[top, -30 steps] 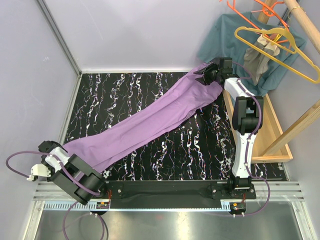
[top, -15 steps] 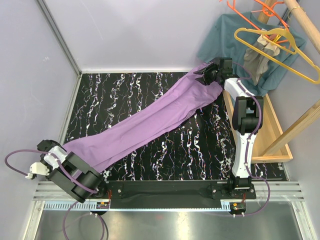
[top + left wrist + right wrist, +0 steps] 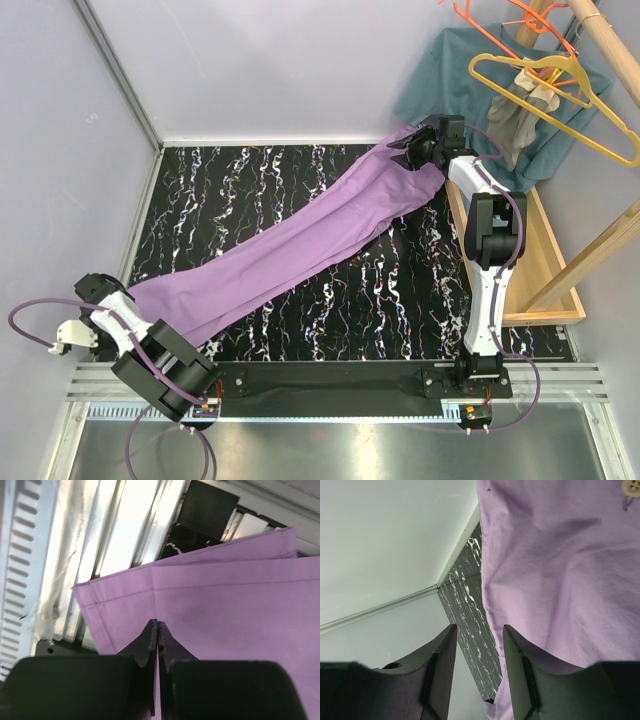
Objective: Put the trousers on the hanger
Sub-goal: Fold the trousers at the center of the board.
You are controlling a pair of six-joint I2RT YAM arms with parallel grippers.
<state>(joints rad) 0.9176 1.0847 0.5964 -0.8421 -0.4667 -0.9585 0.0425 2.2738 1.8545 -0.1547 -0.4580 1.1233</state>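
The lilac trousers lie stretched diagonally across the black marbled table, from the near left up to the far right. My left gripper is shut, its tips pinched together on the cloth a little in from the leg hem; in the top view it sits at the hem end. My right gripper is at the waist end, open. Its gap shows table and wall, with some of the cloth lying against the right finger. The yellow hanger hangs on the rack at the far right.
A teal shirt, a small grey garment and orange hangers hang on the wooden rack. A wooden crate borders the table's right side. Metal rails run along the near edge; walls close the left and back.
My left gripper has closed on the leg end, and the left arm has shifted slightly toward the near right. The right arm and the trousers have stayed put.
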